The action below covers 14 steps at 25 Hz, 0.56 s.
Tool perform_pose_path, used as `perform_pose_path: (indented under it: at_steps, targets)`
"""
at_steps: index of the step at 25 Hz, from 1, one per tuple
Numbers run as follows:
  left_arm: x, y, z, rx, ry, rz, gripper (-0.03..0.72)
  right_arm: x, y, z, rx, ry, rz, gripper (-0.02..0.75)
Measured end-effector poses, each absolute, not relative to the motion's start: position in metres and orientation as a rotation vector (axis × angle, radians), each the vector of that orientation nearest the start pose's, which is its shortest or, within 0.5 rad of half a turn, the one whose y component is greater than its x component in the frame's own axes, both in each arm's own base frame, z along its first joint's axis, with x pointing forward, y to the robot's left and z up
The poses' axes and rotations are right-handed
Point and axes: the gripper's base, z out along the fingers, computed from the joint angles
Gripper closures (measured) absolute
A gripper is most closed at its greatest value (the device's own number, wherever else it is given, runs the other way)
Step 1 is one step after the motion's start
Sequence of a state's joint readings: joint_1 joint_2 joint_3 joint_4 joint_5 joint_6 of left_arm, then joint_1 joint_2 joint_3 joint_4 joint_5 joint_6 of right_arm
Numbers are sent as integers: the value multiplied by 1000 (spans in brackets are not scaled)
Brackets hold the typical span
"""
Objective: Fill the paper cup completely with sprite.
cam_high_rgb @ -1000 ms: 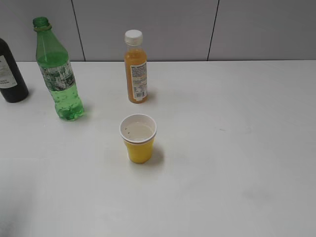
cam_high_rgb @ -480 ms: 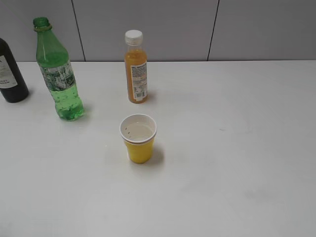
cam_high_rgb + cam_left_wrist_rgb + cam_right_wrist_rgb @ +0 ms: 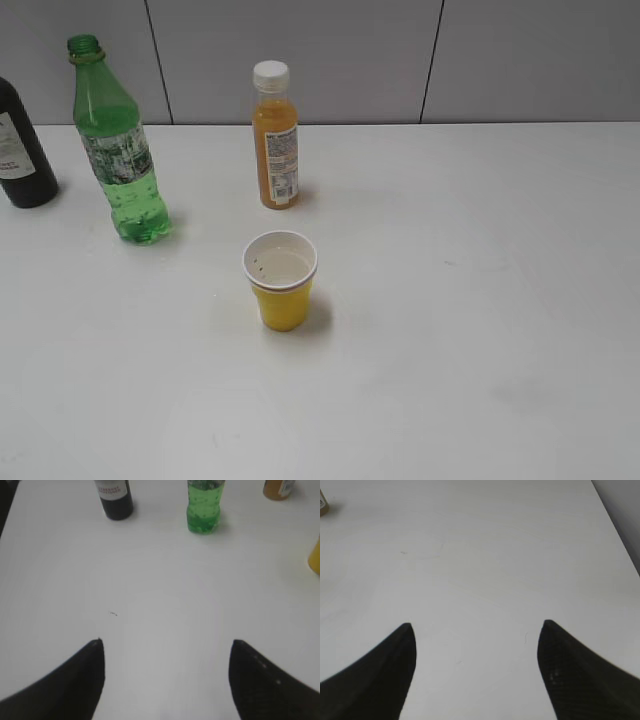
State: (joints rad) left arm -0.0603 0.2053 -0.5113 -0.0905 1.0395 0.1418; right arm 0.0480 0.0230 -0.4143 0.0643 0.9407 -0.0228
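Observation:
The yellow paper cup (image 3: 281, 281) stands upright mid-table and looks empty; its edge shows at the right of the left wrist view (image 3: 315, 557). The green sprite bottle (image 3: 118, 150), uncapped, stands upright at the back left, also in the left wrist view (image 3: 203, 507). Neither gripper shows in the exterior view. My left gripper (image 3: 166, 647) is open and empty over bare table, well short of the bottle. My right gripper (image 3: 476, 630) is open and empty over bare table.
An orange juice bottle (image 3: 275, 140) with a white cap stands behind the cup. A dark glass bottle (image 3: 22, 150) stands at the far left, also in the left wrist view (image 3: 115, 497). The white table (image 3: 470, 300) ends at a grey wall behind.

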Motion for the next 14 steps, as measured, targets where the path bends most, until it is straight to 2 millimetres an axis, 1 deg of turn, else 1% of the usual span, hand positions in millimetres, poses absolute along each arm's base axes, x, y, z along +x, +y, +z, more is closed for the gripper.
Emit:
perform_pose_path:
  at_steps: [4,7,10,14]
  targets:
    - [11,-8,282,211,2104,-61,99,12,5,263,-66,2031,93,154]
    - [3,-7,280,206,2060,-61,99,12,5,263,-66,2031,93,154]
    - [-1,-7,280,203,2031,-61,99,12,5,263,-66,2031,93,154]
    - [-3,-7,280,196,2022,-64,99,12,5,263,-66,2031,93,154]
